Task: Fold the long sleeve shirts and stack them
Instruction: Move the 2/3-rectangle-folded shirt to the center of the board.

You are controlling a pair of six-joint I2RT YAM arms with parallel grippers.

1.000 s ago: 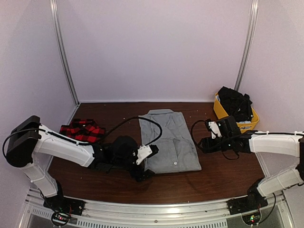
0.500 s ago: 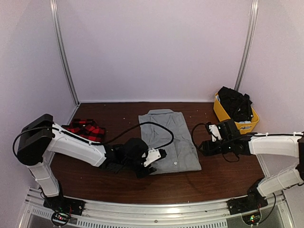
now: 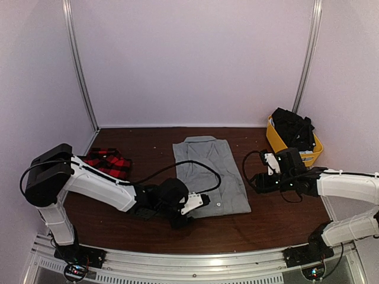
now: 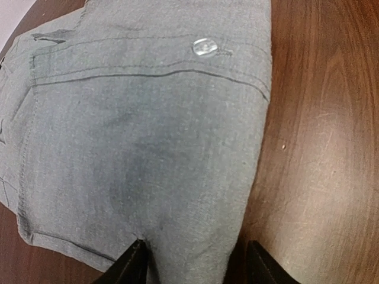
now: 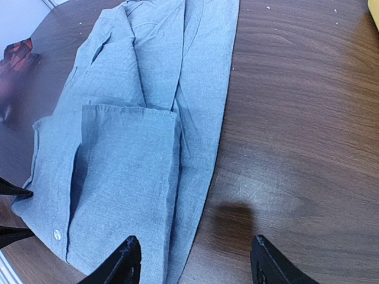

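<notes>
Here, the table [image 3: 266,225] stretched under both your claws, and the grey shirt [image 3: 210,171] lay folded flat between them, its near hem running in between the spread fingers of your left claw [image 4: 197,263]. The yellow bin [image 3: 273,139] of dark cloth sat beyond your right claw [image 5: 190,260], whose fingers stood apart over bare wood just right of the shirt. The plaid shirt [image 3: 109,163] lay crumpled well behind and left of your left claw.
</notes>
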